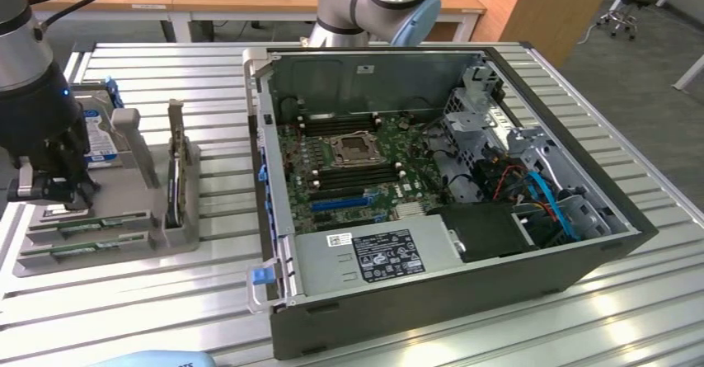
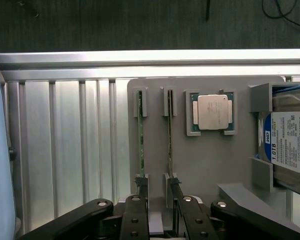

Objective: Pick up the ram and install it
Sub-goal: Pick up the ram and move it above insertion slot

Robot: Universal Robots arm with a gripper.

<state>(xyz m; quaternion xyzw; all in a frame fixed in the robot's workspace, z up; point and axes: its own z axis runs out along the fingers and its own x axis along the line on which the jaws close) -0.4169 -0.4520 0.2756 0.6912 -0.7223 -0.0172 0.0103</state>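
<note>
While the arm hangs over the grey fixture tray (image 1: 165, 218) at the exterior view's left, the gripper (image 2: 157, 184) stands partly open with nothing in its grasp.

- Tray, seen from the wrist: two slotted holders side by side, each with a stick standing on edge.
  - The green ram stick (image 2: 140, 145) sits in the holder nearest the bare slatted table (image 2: 65, 150).
  - The second stick (image 2: 170, 145) is next to it. It is edge-on and very thin, so probably another ram module.
- One black fingertip (image 2: 141, 182) lies over the near end of the green ram stick, the other over the near end of the second stick. I cannot tell whether either touches.
- Next pocket along holds the silver-topped processor (image 2: 212, 112), lying flat.
- Beyond that, the blue-labelled hard drive (image 2: 290, 150) sits between grey uprights.
- In the exterior view the gripper (image 1: 49, 195) is low over the tray. The two sticks show as green strips (image 1: 94, 225) in the tray's near rows, and the hard drive (image 1: 99, 140) is at the far end.
- The open computer case (image 1: 440, 317) is just beside the tray on the same table. Inside it:
  - the motherboard (image 1: 352, 169) with its square processor socket (image 1: 354, 148) and dark memory slots on either side;
  - a labelled power supply (image 1: 374, 256) at the near end;
  - blue cables (image 1: 550, 202) by the metal drive cage.
</note>
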